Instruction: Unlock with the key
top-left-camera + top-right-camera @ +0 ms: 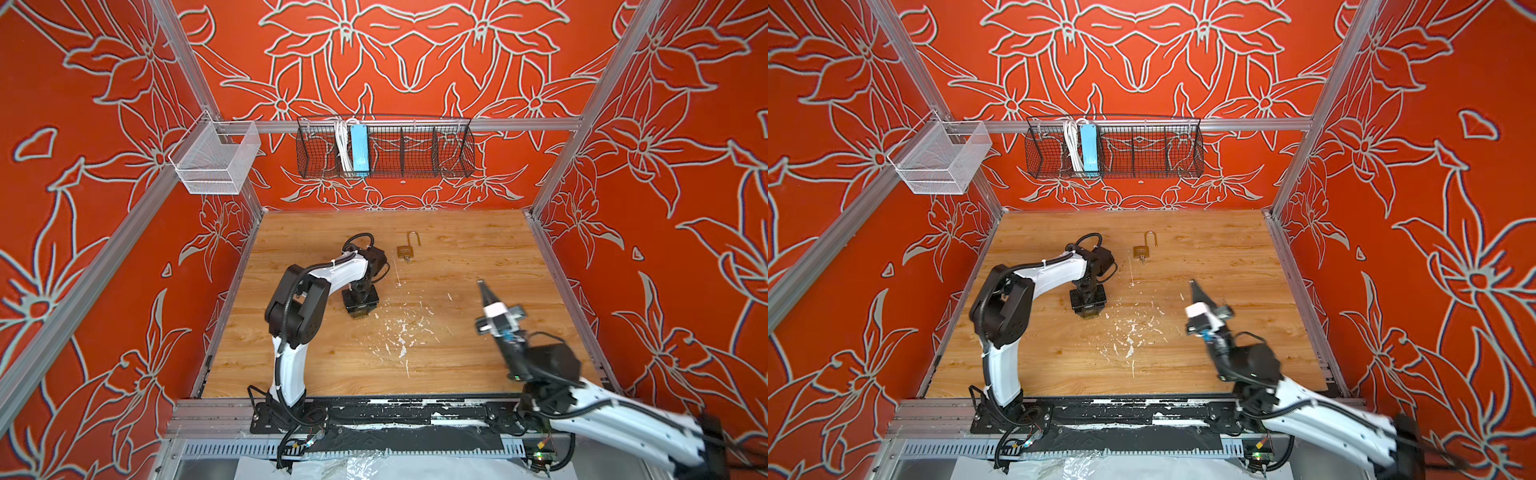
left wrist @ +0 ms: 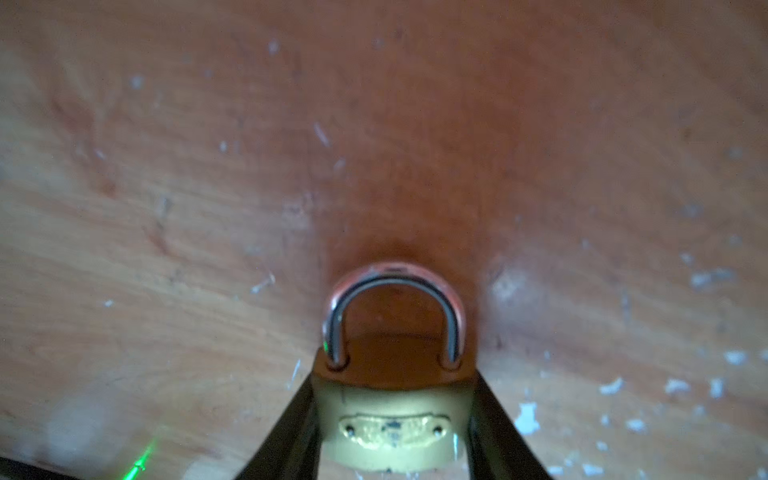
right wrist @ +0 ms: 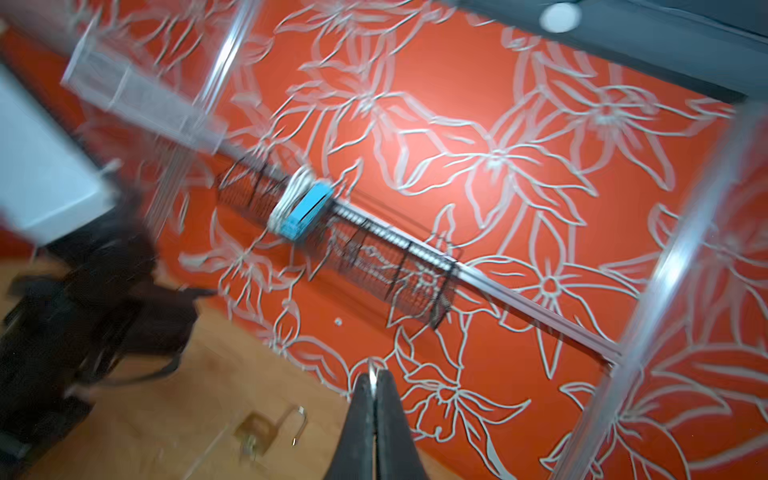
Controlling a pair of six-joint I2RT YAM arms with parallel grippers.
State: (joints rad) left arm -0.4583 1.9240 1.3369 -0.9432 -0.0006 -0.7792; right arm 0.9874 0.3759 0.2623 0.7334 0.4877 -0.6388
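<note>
The scuffed table (image 1: pixel 457 353) is ringed by orange flowered walls (image 1: pixel 415 62). The open padlock (image 1: pixel 406 250) is laid lengthwise, shackle toward twelve o'clock. A second padlock (image 2: pixel 392 419) is clamped by the left gripper (image 2: pixel 392 386). The right gripper (image 3: pixel 375 376) is pressed together.

Left wrist view: brass padlock with closed steel shackle (image 2: pixel 390 403) is wholly in frame. Its keyhole is out of sight and the lettering on its riveted plate is blurred. Black fingers (image 2: pixel 291 432) of the left gripper (image 2: pixel 395 376) clamping it run out of frame.

Both top views: black wrist block (image 1: pixel 360 300) hides those fingers and that padlock.

Second brass padlock with open shackle (image 1: pixel 406 250): the bit at its keyhole end is too small to tell, and the whole lock is smeared in the right wrist view.

Right gripper (image 3: pixel 374 374): a pale glint between the pressed-together tips is too blurred to name.

White right arm (image 1: pixel 623 419): blurred, cut off at the corner.
</note>
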